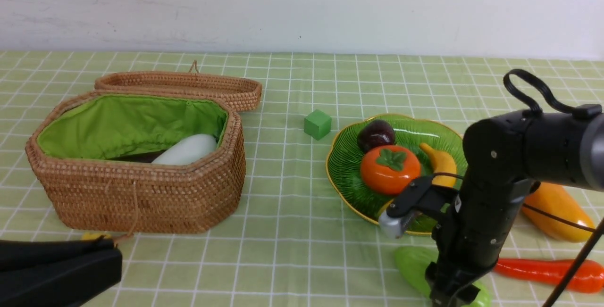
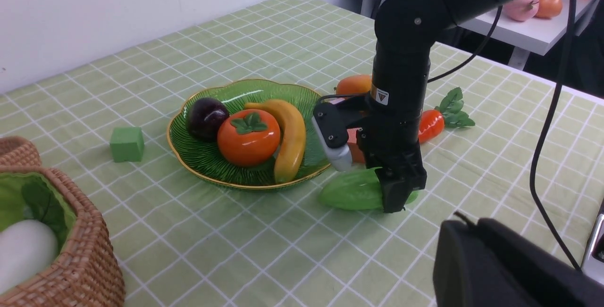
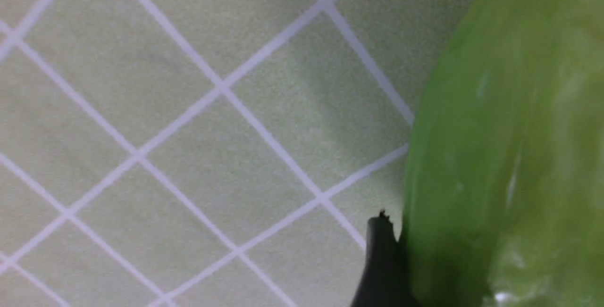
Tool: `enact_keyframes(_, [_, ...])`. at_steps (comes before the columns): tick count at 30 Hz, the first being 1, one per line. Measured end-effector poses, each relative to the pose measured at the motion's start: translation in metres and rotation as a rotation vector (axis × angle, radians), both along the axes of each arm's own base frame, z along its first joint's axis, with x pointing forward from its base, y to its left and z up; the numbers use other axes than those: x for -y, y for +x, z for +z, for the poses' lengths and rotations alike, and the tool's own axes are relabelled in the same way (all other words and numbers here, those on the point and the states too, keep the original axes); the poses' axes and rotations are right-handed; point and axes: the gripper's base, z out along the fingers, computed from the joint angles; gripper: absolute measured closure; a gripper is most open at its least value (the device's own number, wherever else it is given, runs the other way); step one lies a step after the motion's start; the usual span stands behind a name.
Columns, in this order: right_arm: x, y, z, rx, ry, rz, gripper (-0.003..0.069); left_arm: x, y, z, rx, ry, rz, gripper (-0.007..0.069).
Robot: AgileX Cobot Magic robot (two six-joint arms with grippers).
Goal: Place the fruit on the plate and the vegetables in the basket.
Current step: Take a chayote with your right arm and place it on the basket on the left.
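Woven wicker basket (image 1: pixel 141 194), green cloth lining; I see the smooth white radish (image 1: pixel 186 150) lying inside. Ribbed green plate (image 1: pixel 349 165), wavy gold rim, carries the glossy persimmon (image 1: pixel 389 168), curved banana (image 1: pixel 441 163) and round dark mangosteen (image 1: pixel 376 135). Mango (image 1: pixel 557 210) and carrot (image 1: pixel 547 269) lie on the checked cloth (image 1: pixel 283 250) to its right. Right gripper (image 2: pixel 396 196) straddles the bumpy gourd (image 2: pixel 349 194) in front of the plate, one finger (image 3: pixel 377 269) touching it; clamped or not, I cannot tell. Left gripper (image 1: pixel 56 269) jaws pressed together.
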Motion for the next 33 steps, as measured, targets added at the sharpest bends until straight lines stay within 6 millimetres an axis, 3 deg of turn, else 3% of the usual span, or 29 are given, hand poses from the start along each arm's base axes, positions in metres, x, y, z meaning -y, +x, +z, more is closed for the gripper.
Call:
enact_keyframes(11, [-0.004, -0.005, 0.016, -0.115, 0.021, -0.044, 0.0212, 0.000, 0.000, 0.000, 0.000, 0.000, 0.000, 0.0608])
enact_keyframes(15, [-0.009, -0.009, 0.035, -0.097, 0.094, -0.076, 0.0212, -0.001, 0.001, 0.000, 0.015, 0.018, 0.008, 0.0608])
enact_keyframes(17, [-0.014, -0.013, 0.058, -0.057, 0.173, -0.092, 0.0212, -0.003, 0.003, -0.001, 0.026, 0.038, 0.032, 0.0608])
enact_keyframes(19, [-0.018, -0.015, 0.068, -0.037, 0.206, -0.097, 0.0212, -0.004, 0.004, -0.001, 0.028, 0.045, 0.047, 0.0606])
enact_keyframes(24, [-0.049, -0.022, 0.115, 0.087, 0.359, -0.064, 0.0212, -0.010, 0.010, -0.002, 0.024, 0.059, 0.150, 0.0606])
enact_keyframes(33, [-0.111, -0.027, 0.175, 0.350, 0.577, 0.058, 0.0212, -0.026, 0.016, 0.014, 0.058, 0.005, 0.330, 0.0605])
